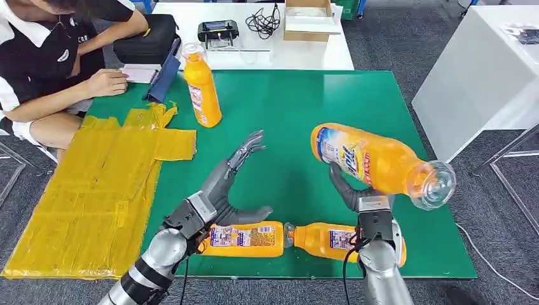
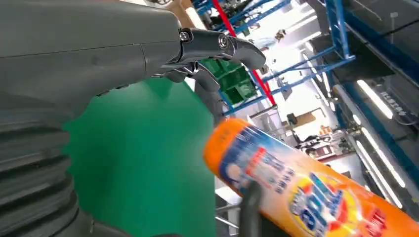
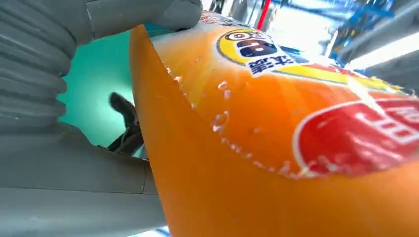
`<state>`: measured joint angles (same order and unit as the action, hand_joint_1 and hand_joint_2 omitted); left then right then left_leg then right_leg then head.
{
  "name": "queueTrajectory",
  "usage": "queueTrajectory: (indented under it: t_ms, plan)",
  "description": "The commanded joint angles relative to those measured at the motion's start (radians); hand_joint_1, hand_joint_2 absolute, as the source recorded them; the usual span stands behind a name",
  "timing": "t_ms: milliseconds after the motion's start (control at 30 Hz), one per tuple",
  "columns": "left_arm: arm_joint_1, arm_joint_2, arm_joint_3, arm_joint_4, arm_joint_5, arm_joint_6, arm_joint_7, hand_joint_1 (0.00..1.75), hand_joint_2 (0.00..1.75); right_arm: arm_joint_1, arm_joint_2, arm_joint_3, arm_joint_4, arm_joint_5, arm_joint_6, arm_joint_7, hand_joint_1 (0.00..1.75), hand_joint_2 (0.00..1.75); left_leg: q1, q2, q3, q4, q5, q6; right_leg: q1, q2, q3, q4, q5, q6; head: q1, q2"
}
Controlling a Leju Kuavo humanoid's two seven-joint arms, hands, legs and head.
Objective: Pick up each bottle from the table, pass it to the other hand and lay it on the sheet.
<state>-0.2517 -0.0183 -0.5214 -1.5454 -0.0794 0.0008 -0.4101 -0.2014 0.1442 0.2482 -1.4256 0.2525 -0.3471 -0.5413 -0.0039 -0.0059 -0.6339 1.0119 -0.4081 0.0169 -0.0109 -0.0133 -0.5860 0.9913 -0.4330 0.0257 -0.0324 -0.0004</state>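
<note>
The held orange bottle [image 1: 381, 164] carries a blue, yellow and red label [image 1: 347, 157] with Chinese characters, too blurred to read.

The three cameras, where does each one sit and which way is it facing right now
Head view: high on the body, looking down at the green table; both arms, open left hand, right hand holding the bottle.
Left wrist view: behind the left hand, facing across the table at the bottle.
Right wrist view: behind the right hand, pressed close to the bottle.
Shared: all show that bottle.
</note>
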Motion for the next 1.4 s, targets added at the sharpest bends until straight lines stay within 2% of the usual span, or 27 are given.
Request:
queueTrajectory:
  t_ms: [33,300,567,700,800,1167,1400]
  plan:
    - [-0.043,0.013,-0.045,0.029,0.020,-0.001,0.001,0.00,1.75,-0.063,-0.019,0.104,0.123,0.015,0.003,-0.002,1.75,1.75,0.001,0.001,0.004,-0.001,-0.001,-0.001,0.001,0.002,0.004,-0.001,-0.001,-0.001,0.000,0.000]
    - [-0.070,-0.019,-0.075,0.066,0.003,0.042,-0.015,0.00,1.75,-0.131,0.022,0.206,0.305,0.045,0.003,0.008,1.75,1.75,0.001,0.002,0.004,-0.001,-0.001,-0.001,0.001,0.002,0.004,-0.001,0.000,-0.001,0.000,0.000]
    - [-0.037,-0.039,-0.107,0.021,-0.108,0.180,-0.075,0.00,1.75,-0.154,0.024,0.252,0.359,0.040,0.035,0.020,1.75,1.75,0.001,0.001,0.004,-0.001,-0.001,-0.001,0.000,0.001,0.004,-0.001,-0.001,0.000,0.000,0.000]
    - [-0.029,-0.038,-0.152,0.009,-0.133,0.198,-0.096,0.00,1.75,-0.173,0.028,0.272,0.398,0.038,0.059,0.028,1.75,1.75,0.001,0.002,0.007,-0.001,-0.002,-0.002,0.001,0.003,0.007,-0.002,-0.001,-0.001,0.000,0.000]
    - [-0.028,-0.039,-0.158,0.009,-0.133,0.198,-0.096,0.00,1.75,-0.175,0.031,0.275,0.403,0.038,0.061,0.028,1.75,1.75,0.000,0.001,0.003,-0.001,-0.001,-0.001,0.000,0.002,0.003,-0.001,0.000,-0.001,0.000,0.000]
    - [-0.042,-0.047,-0.200,0.060,-0.133,0.191,-0.090,0.00,1.75,-0.193,0.040,0.308,0.417,0.063,0.062,0.038,1.75,1.75,0.001,0.001,0.005,-0.001,-0.002,-0.001,0.001,0.001,0.005,-0.002,-0.001,-0.001,0.000,0.000]
    - [-0.045,-0.067,-0.207,0.097,-0.184,0.244,-0.077,0.00,1.75,-0.180,0.037,0.383,0.363,0.161,0.026,0.044,1.75,1.75,0.000,0.000,0.003,-0.001,-0.001,-0.001,0.000,0.001,0.003,-0.001,-0.001,-0.001,0.000,0.000]
